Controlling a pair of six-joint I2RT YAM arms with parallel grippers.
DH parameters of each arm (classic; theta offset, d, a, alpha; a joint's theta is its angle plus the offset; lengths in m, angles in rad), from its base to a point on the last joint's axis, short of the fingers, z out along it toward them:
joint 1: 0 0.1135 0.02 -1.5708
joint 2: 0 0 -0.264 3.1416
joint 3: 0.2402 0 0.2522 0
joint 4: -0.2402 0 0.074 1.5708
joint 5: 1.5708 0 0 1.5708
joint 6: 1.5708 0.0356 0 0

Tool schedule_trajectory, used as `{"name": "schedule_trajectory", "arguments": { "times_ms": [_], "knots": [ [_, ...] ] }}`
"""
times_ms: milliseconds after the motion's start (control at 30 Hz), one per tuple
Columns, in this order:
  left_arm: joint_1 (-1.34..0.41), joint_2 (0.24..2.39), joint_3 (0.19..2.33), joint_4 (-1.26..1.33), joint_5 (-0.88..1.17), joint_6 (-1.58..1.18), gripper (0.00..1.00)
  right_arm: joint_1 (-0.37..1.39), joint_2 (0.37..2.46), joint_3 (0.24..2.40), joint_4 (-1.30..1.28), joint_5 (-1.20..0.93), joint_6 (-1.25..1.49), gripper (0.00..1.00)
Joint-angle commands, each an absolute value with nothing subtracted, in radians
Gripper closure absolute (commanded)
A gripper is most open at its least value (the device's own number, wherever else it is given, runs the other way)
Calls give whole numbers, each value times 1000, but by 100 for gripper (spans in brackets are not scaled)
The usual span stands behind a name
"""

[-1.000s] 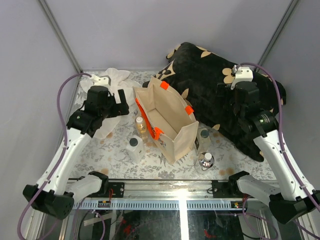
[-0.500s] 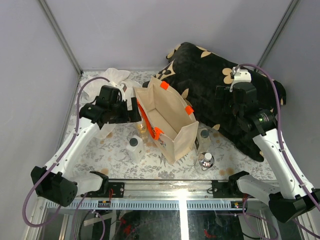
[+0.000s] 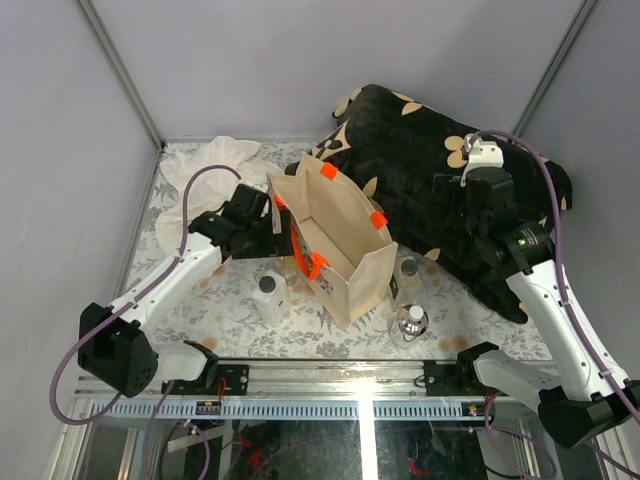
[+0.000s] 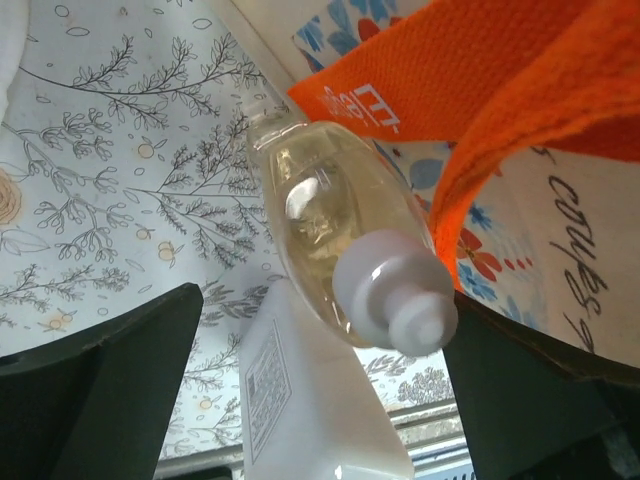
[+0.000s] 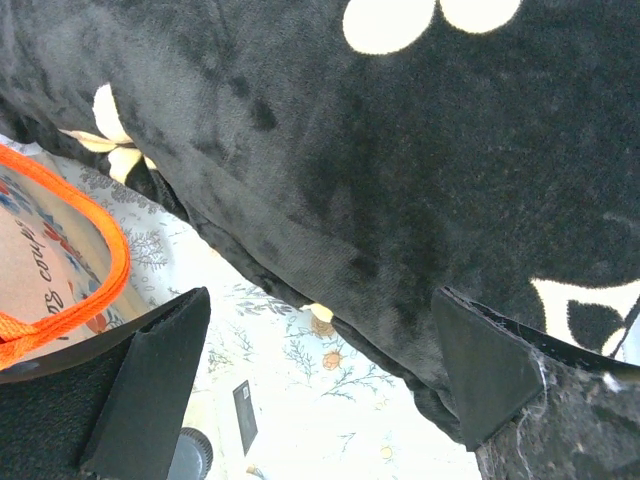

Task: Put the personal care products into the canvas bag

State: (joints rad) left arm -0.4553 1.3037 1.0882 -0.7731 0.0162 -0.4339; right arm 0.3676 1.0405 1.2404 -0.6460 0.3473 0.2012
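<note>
Four bottles stand on the flowered table, all outside the canvas bag. The bag stands upright in the middle of the table with its mouth open, and its far right side is against the black cushion.

My left gripper is low at the left wall of the bag. Its fingers are spread wide, one on each side of the amber bottle, and they do not clamp it. This bottle, with its white cap, is just beside the bag, under an orange handle. From the top camera I see almost nothing of it, because the gripper covers it.

The whitish bottle with dark cap is a little nearer to me, left of the bag. The clear tall bottle is just beside the right wall of the bag. The squat round bottle is near it, closer to the front edge.

My right gripper is also released and empty. It hangs above the near edge of the cushion. The white cloth lies in the far left corner.
</note>
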Motion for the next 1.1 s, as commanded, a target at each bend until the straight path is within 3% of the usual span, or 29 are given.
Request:
{"name": "schedule_trajectory", "arguments": {
  "times_ms": [0, 167, 233, 333, 500, 633, 1067],
  "knots": [
    [-459, 1327, 1046, -656, -40, -485, 0, 369, 1017, 1231, -630, 378, 176, 0],
    [-463, 1356, 1029, -585, -42, -499, 1, 368, 1017, 1222, -631, 383, 170, 1],
    [-464, 1371, 1020, -566, -35, -499, 9, 369, 1016, 1221, -630, 389, 166, 1],
    [-464, 1376, 1000, -539, -25, -506, 34, 368, 1013, 1218, -627, 399, 156, 1],
    [-465, 1371, 1008, -576, -32, -503, 66, 370, 1012, 1217, -626, 404, 148, 1],
    [-465, 1345, 1023, -655, -77, -496, 97, 368, 1016, 1217, -622, 404, 150, 0],
    [-459, 1193, 1017, -798, -182, -450, 100, 368, 1039, 1207, -612, 374, 160, 1]
  ]
}}
